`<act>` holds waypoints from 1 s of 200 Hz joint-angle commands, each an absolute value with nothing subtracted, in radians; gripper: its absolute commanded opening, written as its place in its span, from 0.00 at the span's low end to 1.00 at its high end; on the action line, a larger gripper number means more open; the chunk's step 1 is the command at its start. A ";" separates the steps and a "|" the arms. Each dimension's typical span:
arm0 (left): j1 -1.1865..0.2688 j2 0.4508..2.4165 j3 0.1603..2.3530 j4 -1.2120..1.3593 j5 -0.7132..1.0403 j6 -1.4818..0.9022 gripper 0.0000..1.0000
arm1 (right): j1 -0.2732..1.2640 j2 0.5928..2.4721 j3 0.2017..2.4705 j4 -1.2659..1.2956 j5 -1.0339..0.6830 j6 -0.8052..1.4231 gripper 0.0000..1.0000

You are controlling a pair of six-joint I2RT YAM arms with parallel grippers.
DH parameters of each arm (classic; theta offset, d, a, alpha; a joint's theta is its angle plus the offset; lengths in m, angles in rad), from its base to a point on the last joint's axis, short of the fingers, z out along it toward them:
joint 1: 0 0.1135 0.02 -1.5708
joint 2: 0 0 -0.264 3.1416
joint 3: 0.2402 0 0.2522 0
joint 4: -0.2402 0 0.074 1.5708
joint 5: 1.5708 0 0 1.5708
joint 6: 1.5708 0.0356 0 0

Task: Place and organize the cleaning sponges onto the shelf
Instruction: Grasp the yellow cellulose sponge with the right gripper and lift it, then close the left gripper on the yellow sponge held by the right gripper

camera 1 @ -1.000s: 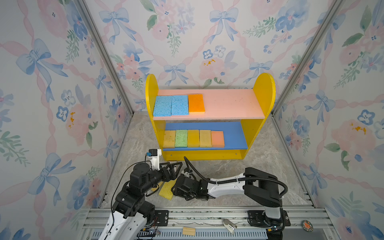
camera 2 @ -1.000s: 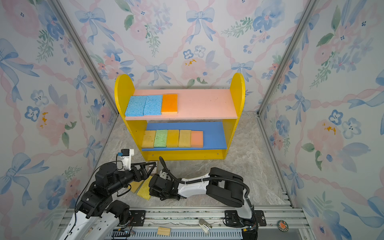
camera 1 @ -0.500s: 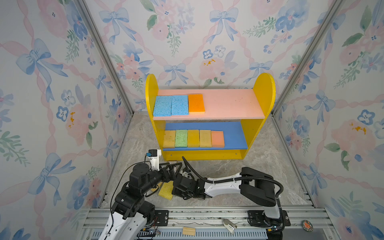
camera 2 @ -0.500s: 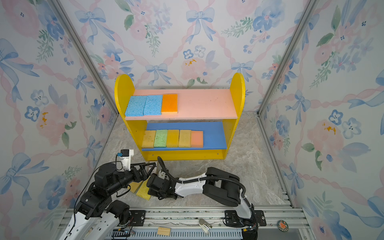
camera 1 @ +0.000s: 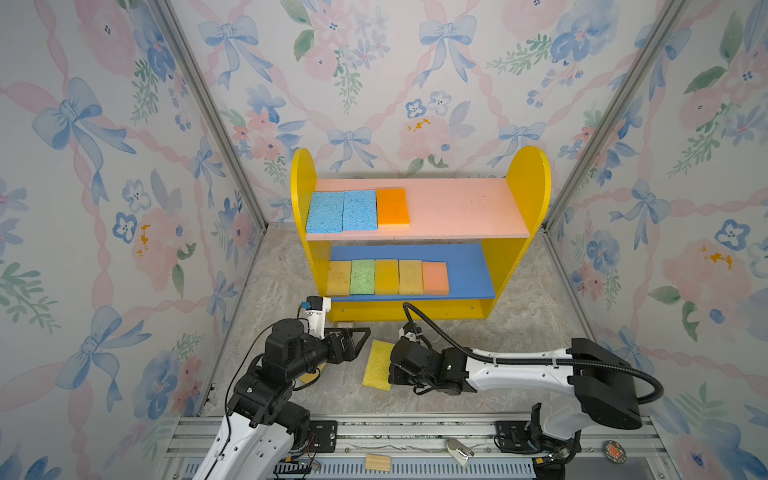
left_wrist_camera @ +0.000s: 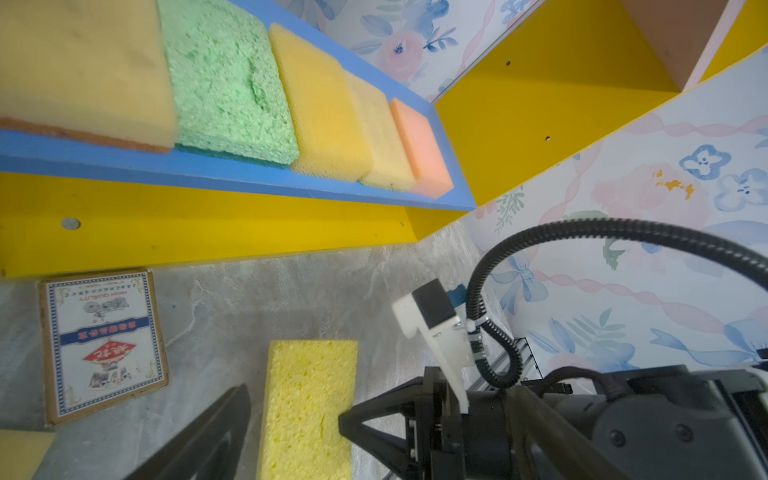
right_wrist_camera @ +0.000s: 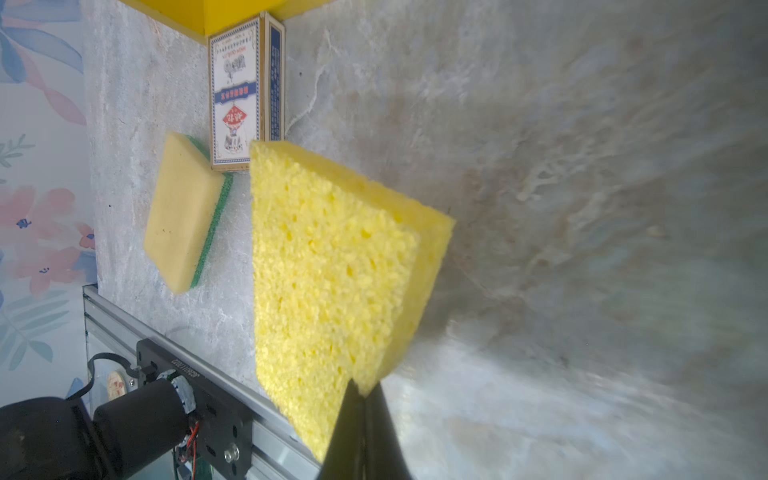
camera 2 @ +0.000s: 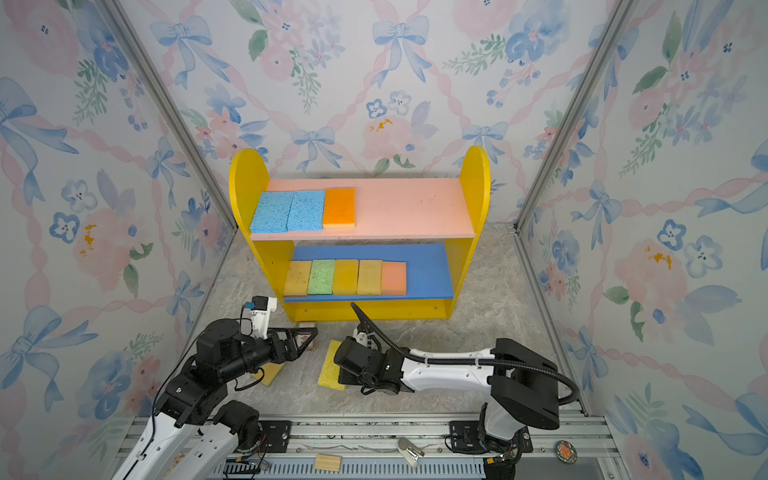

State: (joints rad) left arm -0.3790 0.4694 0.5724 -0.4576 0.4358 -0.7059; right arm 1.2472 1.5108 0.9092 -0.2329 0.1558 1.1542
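Stock loose on floor (camera 1: 519,332): two items.

1. Yellow sponge (camera 1: 377,365), near centre. The right gripper (right_wrist_camera: 361,399) is pinched tight on its right edge, squeezing the foam thin. An edge grip is the likely choice because a flat block offers no other purchase. The gripped side looks tipped up; whether the sponge is clear of the floor cannot be told.

2. Green-backed sponge (right_wrist_camera: 183,216), near left, lies flat and partly under the left arm. Nothing holds it.

3. Left gripper (camera 1: 359,341), just beyond item 2, has its jaws spread wide and empty. It points right toward item 1, probably standing clear.

4. Card box (left_wrist_camera: 104,345), lying flat against the shelf foot at the left. Not part of the task.

5. Shelf (camera 1: 528,187), far centre.
   - Lower board (camera 1: 469,270): five sponges in a touching row from the left: mustard (camera 1: 338,277), green (camera 1: 363,276), yellow (camera 1: 387,276), mustard (camera 1: 410,276), peach (camera 1: 435,277). The right end is bare.
   - Upper board (camera 1: 457,208): two blue sponges (camera 1: 325,212) and one orange sponge (camera 1: 392,207), touching and packed from the left. The right half is bare, so the slot beside the orange one is the likely place for item 1.
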 commanded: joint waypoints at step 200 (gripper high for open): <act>-0.646 0.709 0.433 0.369 0.509 -1.116 0.12 | 0.935 1.100 1.122 -0.556 -0.361 0.592 0.18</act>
